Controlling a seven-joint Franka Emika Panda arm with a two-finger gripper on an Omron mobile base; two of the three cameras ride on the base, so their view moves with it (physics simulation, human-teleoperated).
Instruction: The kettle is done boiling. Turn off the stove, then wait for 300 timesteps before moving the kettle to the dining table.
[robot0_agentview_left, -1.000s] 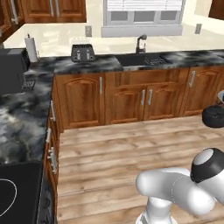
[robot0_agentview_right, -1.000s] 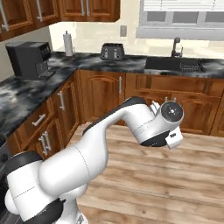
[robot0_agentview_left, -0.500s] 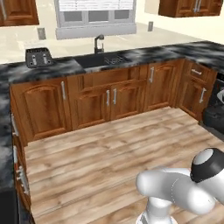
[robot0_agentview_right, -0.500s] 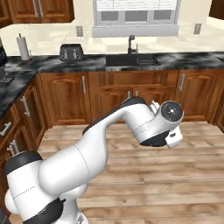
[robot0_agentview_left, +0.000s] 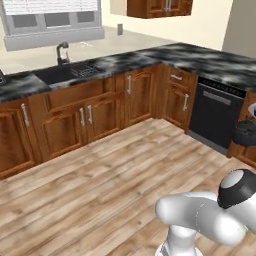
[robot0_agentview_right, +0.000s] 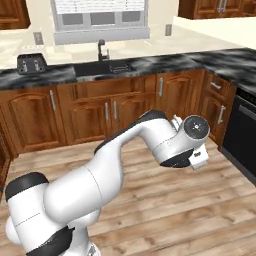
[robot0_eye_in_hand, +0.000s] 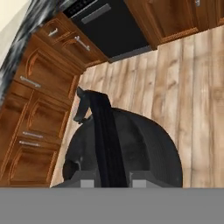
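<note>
Above the wood plank floor (robot0_eye_in_hand: 192, 87), in front of the black dishwasher (robot0_eye_in_hand: 109, 28), I hold the kettle (robot0_eye_in_hand: 144, 148) in my pincer (robot0_eye_in_hand: 113, 177). The jaws are nearly closed on its flat black handle (robot0_eye_in_hand: 105, 140), which runs lengthwise away from the hand camera toward the spout (robot0_eye_in_hand: 81, 107). That spout points at the brown cabinets (robot0_eye_in_hand: 41, 92) left of the dishwasher. The left base view shows the kettle (robot0_agentview_left: 245, 134) hanging beside the dishwasher (robot0_agentview_left: 212, 115).
</note>
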